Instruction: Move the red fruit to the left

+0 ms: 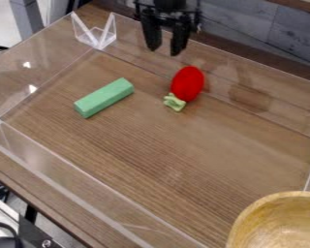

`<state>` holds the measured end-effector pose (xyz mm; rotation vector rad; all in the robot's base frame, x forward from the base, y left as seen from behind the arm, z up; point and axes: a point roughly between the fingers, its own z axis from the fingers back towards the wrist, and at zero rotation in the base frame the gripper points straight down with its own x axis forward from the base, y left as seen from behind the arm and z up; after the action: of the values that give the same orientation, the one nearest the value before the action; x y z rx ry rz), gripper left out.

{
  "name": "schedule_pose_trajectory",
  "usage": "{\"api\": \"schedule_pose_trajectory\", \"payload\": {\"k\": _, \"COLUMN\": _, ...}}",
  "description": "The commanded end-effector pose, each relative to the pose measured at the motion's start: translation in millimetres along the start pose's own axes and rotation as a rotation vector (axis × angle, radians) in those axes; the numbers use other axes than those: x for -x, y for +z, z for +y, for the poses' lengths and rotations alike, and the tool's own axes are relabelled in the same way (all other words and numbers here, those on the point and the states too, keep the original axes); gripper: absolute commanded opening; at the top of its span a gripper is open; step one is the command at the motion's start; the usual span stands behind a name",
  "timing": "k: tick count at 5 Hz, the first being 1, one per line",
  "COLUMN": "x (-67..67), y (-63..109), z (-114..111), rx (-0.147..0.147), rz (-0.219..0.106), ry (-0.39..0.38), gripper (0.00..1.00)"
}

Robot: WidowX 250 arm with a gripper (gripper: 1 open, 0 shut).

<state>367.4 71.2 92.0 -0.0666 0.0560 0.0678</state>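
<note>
See the gripper (pixel 166 41) at the top of the frame, just right of centre, with its fingers spread and nothing pinched between them. From there, look down the frame and slightly right for the berry (pixel 189 82), resting on the tabletop (pixel 151 160), right of centre and above mid-height. Note its long axis, slanting from upper right to lower left, with the leafy cap (pixel 176 103) at the lower-left end. If going for a grasp, would need to come down the frame and a touch right, then probably close across that slant, not along it.
</note>
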Motion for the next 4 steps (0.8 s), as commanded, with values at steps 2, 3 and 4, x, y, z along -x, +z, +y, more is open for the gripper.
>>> {"api": "schedule_pose_trajectory", "payload": {"k": 2, "x": -2.5, "y": -4.5, "z": -10, "rx": -0.018, "rz": -0.028, "ry": -0.034, "gripper": 1.00}}
{"api": "schedule_pose_trajectory", "payload": {"k": 3, "x": -4.1, "y": -16.7, "z": -13, "rx": -0.020, "rz": -0.012, "ry": -0.039, "gripper": 1.00}}
{"api": "schedule_pose_trajectory", "payload": {"k": 4, "x": -4.1, "y": -26.8, "z": -16, "rx": -0.023, "rz": -0.002, "ry": -0.040, "gripper": 1.00}}
